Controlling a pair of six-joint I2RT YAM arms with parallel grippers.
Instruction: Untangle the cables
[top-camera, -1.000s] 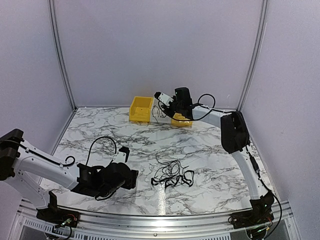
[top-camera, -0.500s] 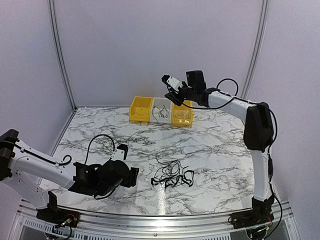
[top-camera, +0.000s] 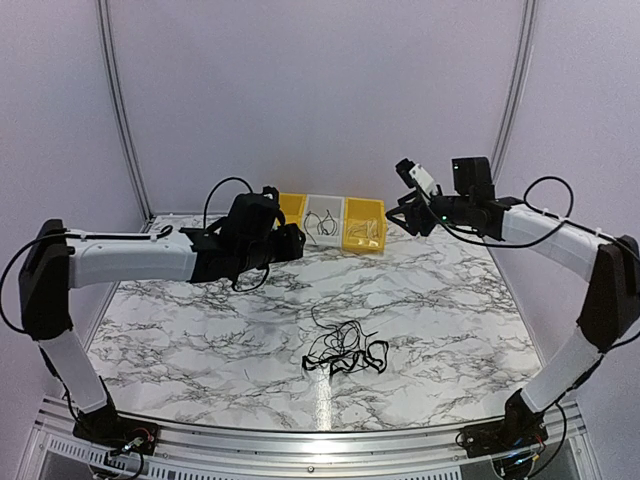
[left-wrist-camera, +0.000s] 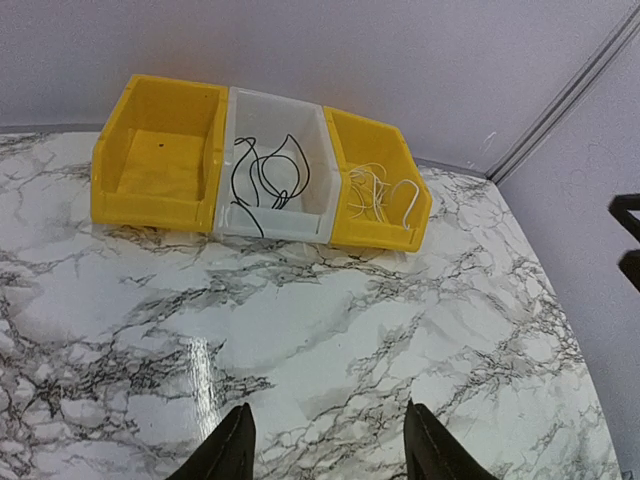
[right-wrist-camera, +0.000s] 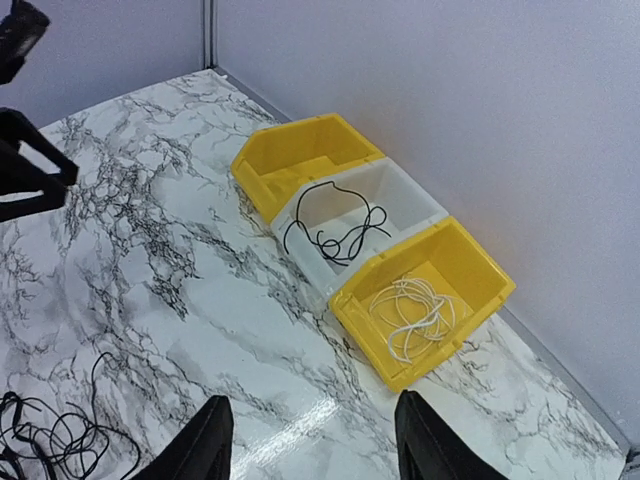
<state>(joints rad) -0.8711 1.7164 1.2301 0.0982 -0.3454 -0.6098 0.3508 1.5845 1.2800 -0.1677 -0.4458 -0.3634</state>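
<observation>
The cables (top-camera: 344, 351) lie as a loose black tangle on the marble table, near the front middle; part of the tangle shows at the lower left of the right wrist view (right-wrist-camera: 50, 435). My left gripper (top-camera: 293, 243) is raised near the back left bins, open and empty; its fingertips (left-wrist-camera: 236, 450) frame bare marble. My right gripper (top-camera: 400, 214) is raised at the back right, open and empty, well above the table. Both are far from the tangle.
Three bins stand in a row at the back wall: an empty yellow bin (left-wrist-camera: 155, 165), a white bin (left-wrist-camera: 275, 175) holding a black cable, and a yellow bin (left-wrist-camera: 380, 195) holding a white cable. They also show in the right wrist view (right-wrist-camera: 420, 305).
My left arm has swung from the front left up to the back beside the bins. My right arm has drawn away from the bins to the right. The tangle has not moved.
</observation>
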